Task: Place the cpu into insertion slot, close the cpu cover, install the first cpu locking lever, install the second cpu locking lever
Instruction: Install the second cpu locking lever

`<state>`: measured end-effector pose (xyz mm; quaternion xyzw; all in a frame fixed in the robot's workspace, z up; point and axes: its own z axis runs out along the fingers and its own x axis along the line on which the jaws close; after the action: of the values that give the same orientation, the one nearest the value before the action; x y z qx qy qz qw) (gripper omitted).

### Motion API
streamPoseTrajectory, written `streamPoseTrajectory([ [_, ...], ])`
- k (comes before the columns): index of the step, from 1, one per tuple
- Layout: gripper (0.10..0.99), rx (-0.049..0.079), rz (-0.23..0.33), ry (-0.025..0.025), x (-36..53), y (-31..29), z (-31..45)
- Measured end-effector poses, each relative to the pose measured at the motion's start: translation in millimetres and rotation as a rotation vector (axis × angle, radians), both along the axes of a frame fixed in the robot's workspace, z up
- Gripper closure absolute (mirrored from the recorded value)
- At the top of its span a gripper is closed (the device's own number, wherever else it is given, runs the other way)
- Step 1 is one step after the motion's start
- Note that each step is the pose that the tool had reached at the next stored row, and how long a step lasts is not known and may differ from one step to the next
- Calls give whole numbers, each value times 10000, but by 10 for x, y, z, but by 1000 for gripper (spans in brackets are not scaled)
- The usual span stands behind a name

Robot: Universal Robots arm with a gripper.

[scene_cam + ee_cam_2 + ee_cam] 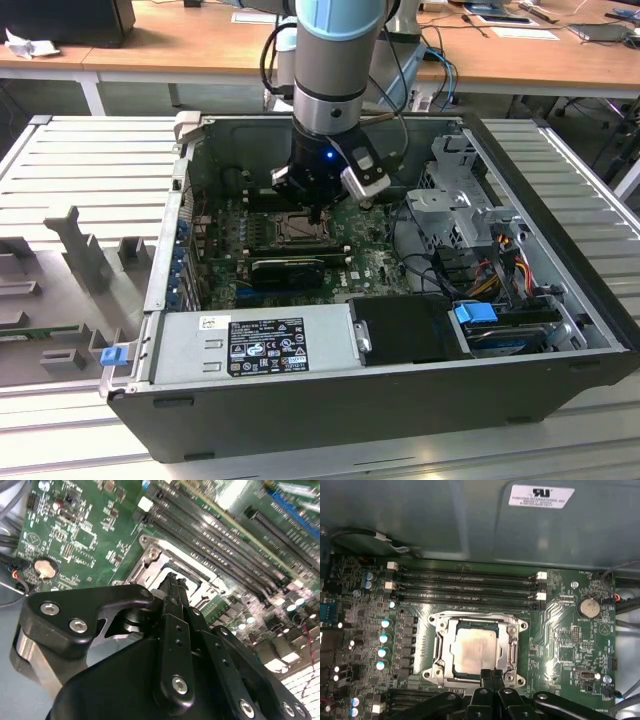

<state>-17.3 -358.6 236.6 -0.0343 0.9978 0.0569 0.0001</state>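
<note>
The cpu point(475, 647), a pale silvery square, lies flat in the insertion slot point(290, 229) on the green motherboard. The cpu cover point(513, 645), a silvery frame with a window, lies down around the chip. In the second wrist view the cover point(152, 555) shows just beyond the fingertips. My gripper point(492, 672) hangs over the socket's edge, shut, with its black fingers point(172, 592) pressed together and nothing visible between them. In the exterior view the gripper point(318, 208) sits low inside the open computer case, right over the socket.
Black memory slots point(465, 585) run beside the socket. A long black finned card point(288, 268), a coin battery point(588, 607), the grey power supply point(250, 345), the drive cage point(460, 195) and loose cables point(480, 275) crowd the case. A grey slatted table point(80, 170) surrounds it.
</note>
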Motion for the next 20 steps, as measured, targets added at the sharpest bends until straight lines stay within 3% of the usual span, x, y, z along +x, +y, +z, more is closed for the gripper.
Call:
streamPoseTrajectory([
  [4, 980, -1, 0, 9, 0, -140, -14],
  [6, 980, 1, -3, 7, -9, -181, -22],
  [7, 980, 2, 0, 10, -57, -193, -27],
  [11, 980, 3, 0, 8, -293, -199, -47],
  [14, 980, 3, 23, 8, -348, -200, -75],
  [16, 980, 1, 83, 10, -376, -200, -158],
  [20, 980, 18, 111, 9, -392, -209, -177],
])
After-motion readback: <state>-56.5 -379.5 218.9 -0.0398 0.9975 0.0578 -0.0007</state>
